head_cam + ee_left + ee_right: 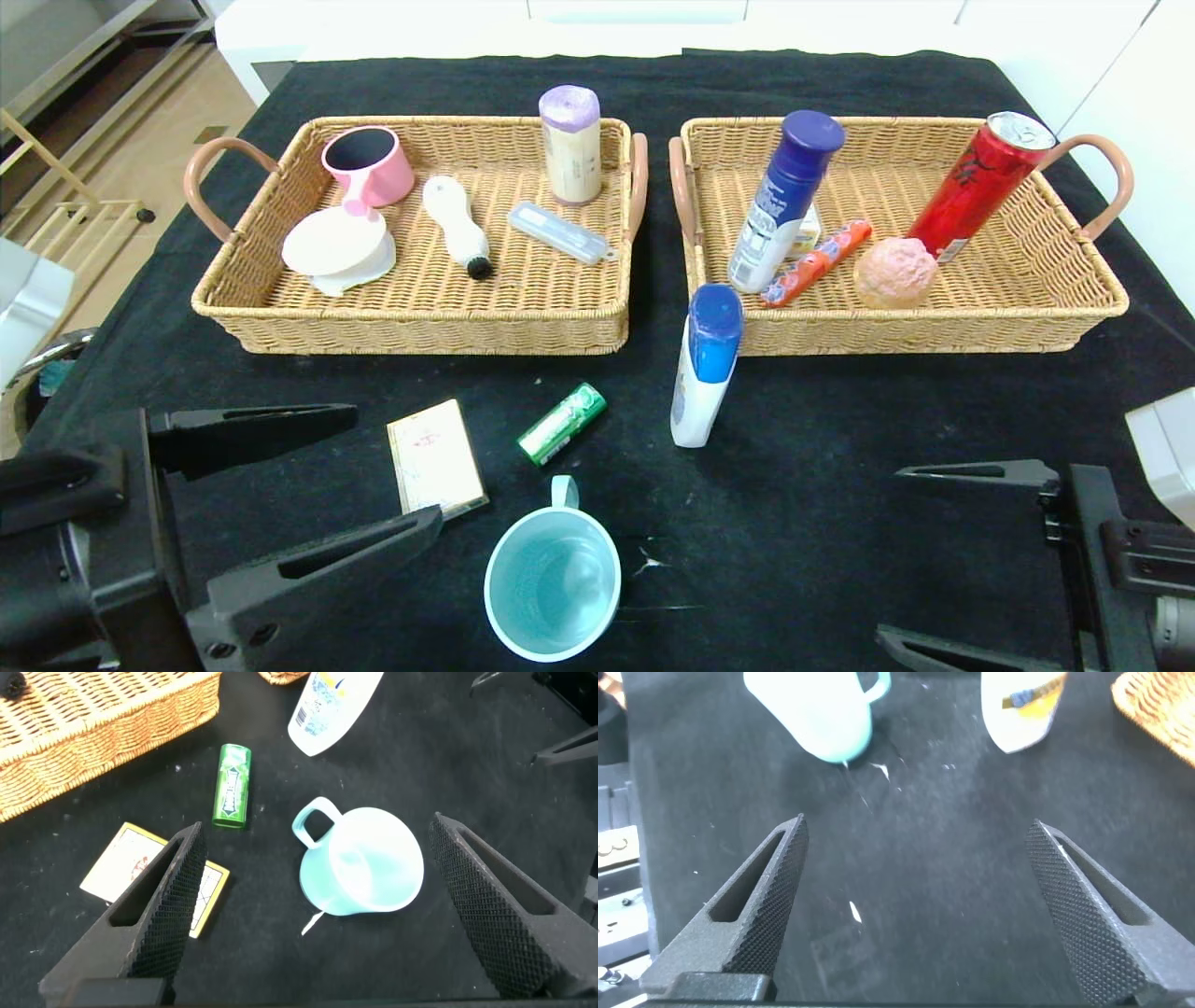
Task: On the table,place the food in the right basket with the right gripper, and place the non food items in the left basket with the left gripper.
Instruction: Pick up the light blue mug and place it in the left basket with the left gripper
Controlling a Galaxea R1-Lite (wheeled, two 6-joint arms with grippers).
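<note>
Writing on bottle [705,373] and card [436,457] is unreadable; both pincers spread, empty.

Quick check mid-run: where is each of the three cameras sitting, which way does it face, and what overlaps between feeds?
Head view: on the head, looking forward and down at both baskets; left gripper and right gripper show.
Left wrist view: on the left wrist, facing the table; own fingers frame the teal cup.
Right wrist view: on the right wrist, facing bare cloth; own fingers.
Shared: the cup and white bottle appear in all three.
</note>
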